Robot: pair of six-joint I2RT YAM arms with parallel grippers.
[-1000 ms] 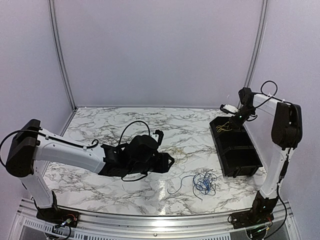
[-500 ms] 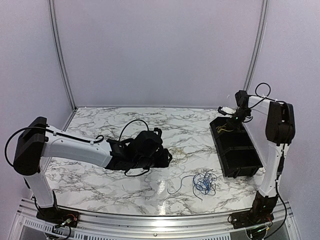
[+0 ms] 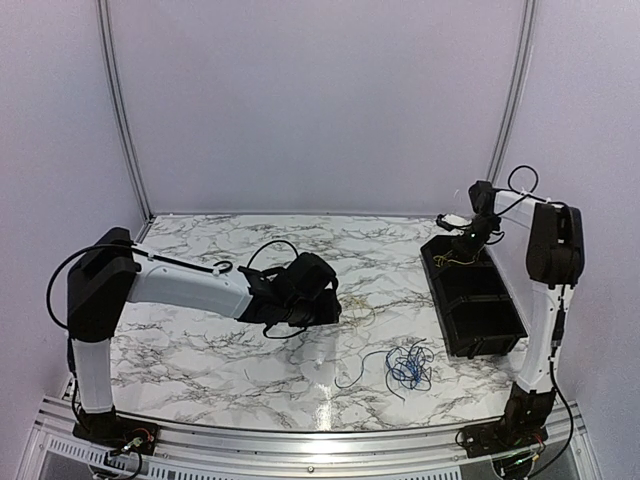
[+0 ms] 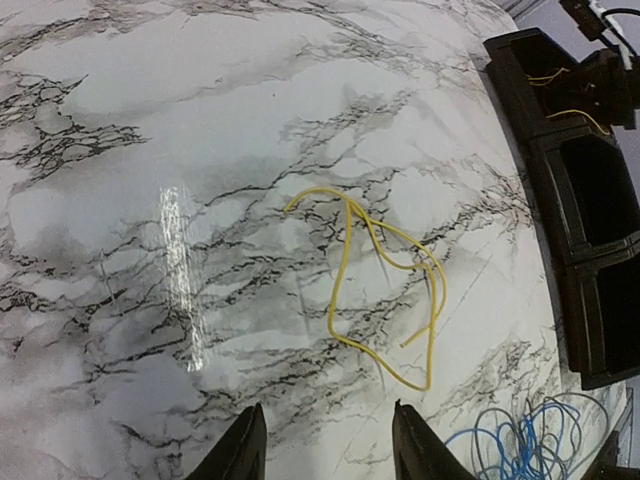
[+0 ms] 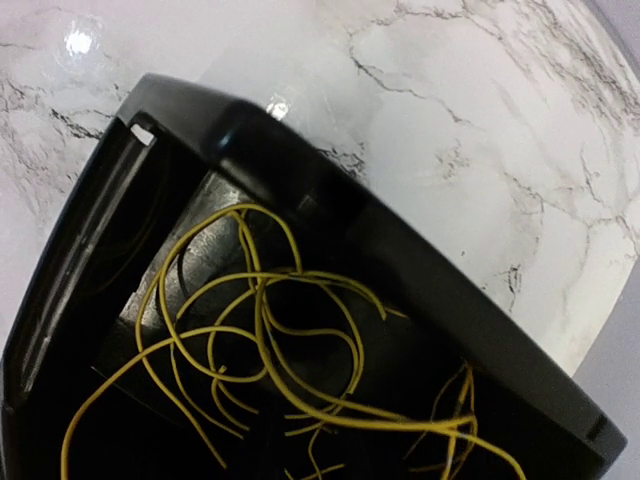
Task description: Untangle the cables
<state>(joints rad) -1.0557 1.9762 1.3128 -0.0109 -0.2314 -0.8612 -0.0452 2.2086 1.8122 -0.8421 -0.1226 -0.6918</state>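
All three views show yellow cables (image 5: 262, 310) piled inside the bin (image 5: 400, 260). The left fingers (image 4: 243, 452) are spread; I cannot tell for the right fingers (image 3: 465, 232).

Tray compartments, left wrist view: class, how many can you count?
3, in a row along the tray: the far one holds yellow wires; the middle one and near one look empty. The picture's edge cuts off their right sides.
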